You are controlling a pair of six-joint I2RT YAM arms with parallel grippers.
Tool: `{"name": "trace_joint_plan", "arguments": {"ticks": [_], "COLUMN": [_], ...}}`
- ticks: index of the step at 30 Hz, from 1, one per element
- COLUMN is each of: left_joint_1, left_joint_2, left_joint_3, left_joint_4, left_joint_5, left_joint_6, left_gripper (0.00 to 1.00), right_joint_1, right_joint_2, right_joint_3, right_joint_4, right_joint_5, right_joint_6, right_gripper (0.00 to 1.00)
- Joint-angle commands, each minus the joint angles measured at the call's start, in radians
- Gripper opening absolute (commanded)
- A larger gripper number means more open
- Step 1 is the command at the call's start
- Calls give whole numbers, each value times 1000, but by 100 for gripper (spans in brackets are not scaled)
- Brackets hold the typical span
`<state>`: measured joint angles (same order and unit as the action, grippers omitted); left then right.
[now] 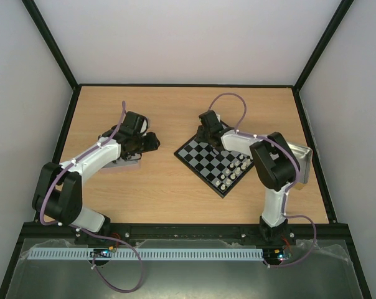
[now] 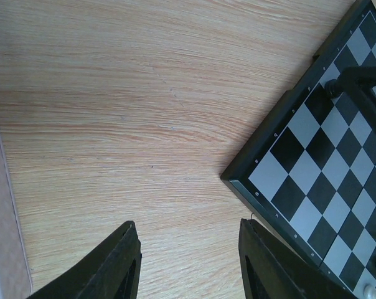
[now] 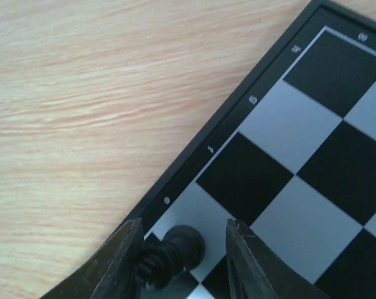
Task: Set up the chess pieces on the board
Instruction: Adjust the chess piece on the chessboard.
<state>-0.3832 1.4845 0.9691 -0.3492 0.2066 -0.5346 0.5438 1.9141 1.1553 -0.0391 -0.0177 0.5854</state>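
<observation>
— One black piece (image 3: 175,252) is noted at the bottom of the right wrist frame, over a rim square of the board (image 3: 194,159). Is it gripped?
— No. The right fingers (image 3: 113,268) flank it narrowly, with a gap showing on one side. The left fingers (image 2: 116,268) are parted and empty over the desk (image 2: 144,124). It is advised that the piece be stood upright and centred on its square.

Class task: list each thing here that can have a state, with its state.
left gripper: open, empty, over the table.
right gripper: open, jaws either side of the black chess piece.
black chess piece: on an edge square, against one finger.
white chess pieces: standing in the near-right rows.
chessboard: flat on the table, mostly unfilled.
</observation>
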Motion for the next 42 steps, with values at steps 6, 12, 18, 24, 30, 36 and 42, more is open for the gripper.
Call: {"name": "trace_joint_plan", "arguments": {"ticks": [6, 12, 18, 24, 30, 36, 42], "left_joint_1": [-5, -7, -7, -5, -4, -3, 1], "left_joint_2": [17, 19, 10, -42, -71, -72, -112], "left_joint_3": [-7, -10, -5, 22, 27, 29, 24], "left_joint_4": [7, 8, -2, -58, -75, -68, -91], "left_joint_5": [7, 3, -15, -142, -184, -142, -193], "left_joint_6": [4, 4, 2, -4, 3, -7, -8], "left_gripper": [45, 45, 45, 49, 55, 55, 56], "right_joint_1": [7, 7, 7, 7, 5, -53, -178], "right_joint_2": [56, 74, 65, -13, -137, -235, -239], "right_joint_3": [75, 83, 86, 89, 61, 35, -7], "right_joint_4": [-58, -77, -65, -79, -83, -84, -104], "right_joint_5": [82, 84, 45, 25, 84, 136, 102], "right_joint_6": [-68, -96, -116, -104, -72, -41, -7], "right_gripper": [29, 26, 28, 36, 47, 58, 64]}}
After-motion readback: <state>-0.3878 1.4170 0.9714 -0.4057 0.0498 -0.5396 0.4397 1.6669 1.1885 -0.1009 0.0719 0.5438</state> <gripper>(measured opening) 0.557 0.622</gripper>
